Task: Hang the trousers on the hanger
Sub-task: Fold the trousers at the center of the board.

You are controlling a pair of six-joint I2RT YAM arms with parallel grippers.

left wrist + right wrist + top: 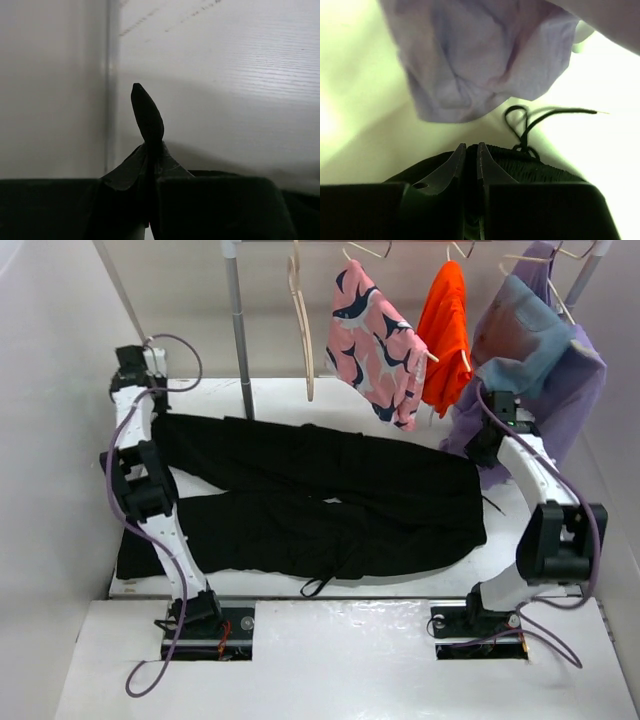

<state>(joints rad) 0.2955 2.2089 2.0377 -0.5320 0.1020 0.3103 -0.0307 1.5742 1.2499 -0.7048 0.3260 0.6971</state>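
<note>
Two grippers sit at opposite ends of the trousers (320, 500), whose far side is held up off the table (270, 400) between them. Left gripper (150, 150): jaws narrow, pinching a peak of black cloth. Right gripper (471, 160): jaws almost together at the waistband, with the drawstring (525, 122) just beyond its tips; whether cloth is caught cannot be told. Likely step: securing both ends. Next, fold the trousers over on the table and open both grippers. No readable writing.

hanger (299, 310): hook cut off at the picture's 12 o'clock edge.
trousers (330, 500): 9 o'clock end partly hidden under the left arm (150, 490).
lilac garment (480, 65): blurred, cropped at 12 o'clock in the right wrist view.
</note>
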